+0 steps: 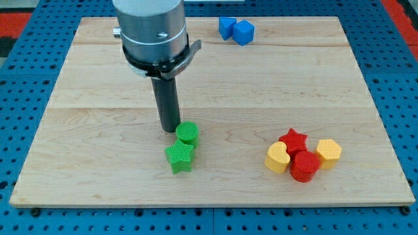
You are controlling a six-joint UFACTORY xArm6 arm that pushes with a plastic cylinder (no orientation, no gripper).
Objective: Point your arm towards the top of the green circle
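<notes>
Hand: none, just upright rod, my tip (170,128) touching green circle (187,133) top-left, green star (179,156) below.

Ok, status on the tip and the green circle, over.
My tip at green circle, upper left edge, apparently touching. Green star against the circle's bottom side. Nothing in between.

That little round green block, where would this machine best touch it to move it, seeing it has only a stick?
No gripping here: my tip can only push. The green circle is a short cylinder, so any bare side wall takes a push. Its lower edge touches the green star, so the free top side, toward the view's top, is probably best. My tip sits just at its upper left now.
</notes>
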